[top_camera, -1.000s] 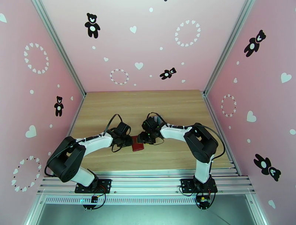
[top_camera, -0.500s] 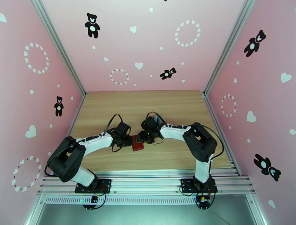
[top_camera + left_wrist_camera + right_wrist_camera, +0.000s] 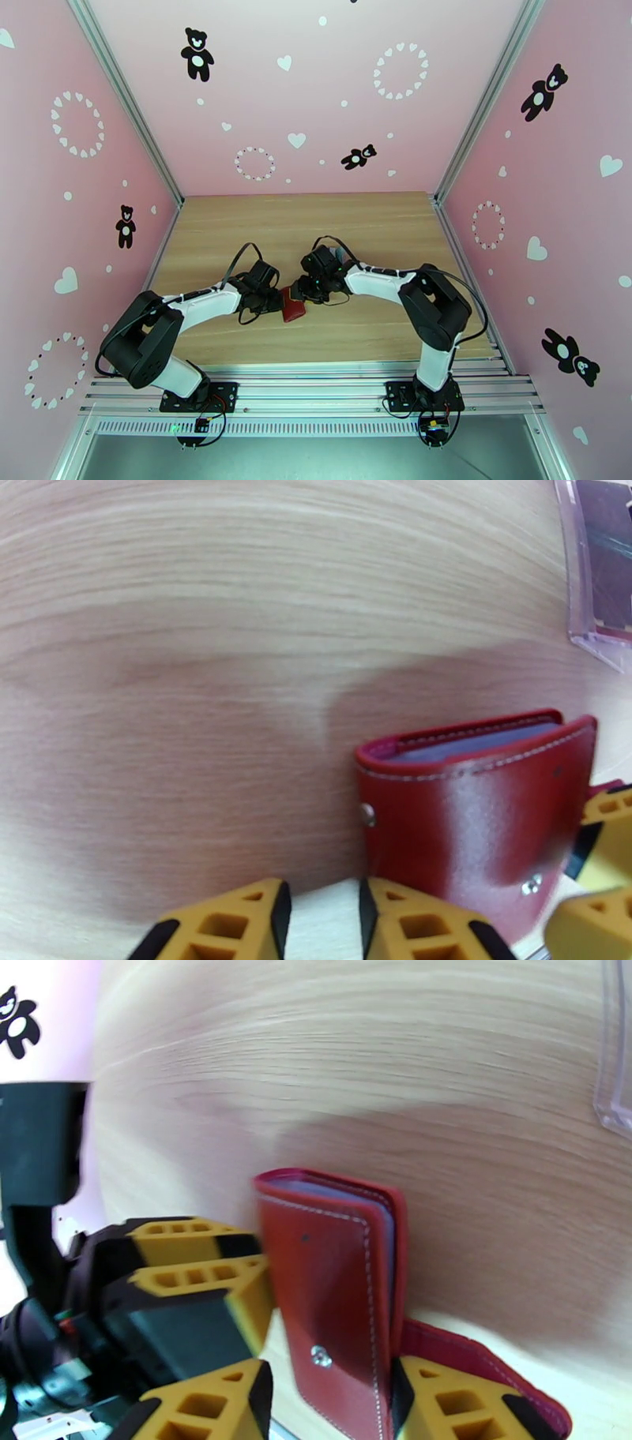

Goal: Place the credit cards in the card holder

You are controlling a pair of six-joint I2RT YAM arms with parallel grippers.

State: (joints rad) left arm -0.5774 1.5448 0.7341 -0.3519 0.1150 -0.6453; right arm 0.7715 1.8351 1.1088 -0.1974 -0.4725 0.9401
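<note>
Two pairs of fingers met at the card holder (image 3: 294,306), which stood on edge, partly folded, near the middle of the tabletop (image 3: 371,229). My left fingers (image 3: 225,922) sat a narrow slit apart with nothing between them, one of them pressed up beside the red cover. My right fingers (image 3: 462,1406) were spread astride the upright flap, one touching it, the other seemingly just clear.
</note>
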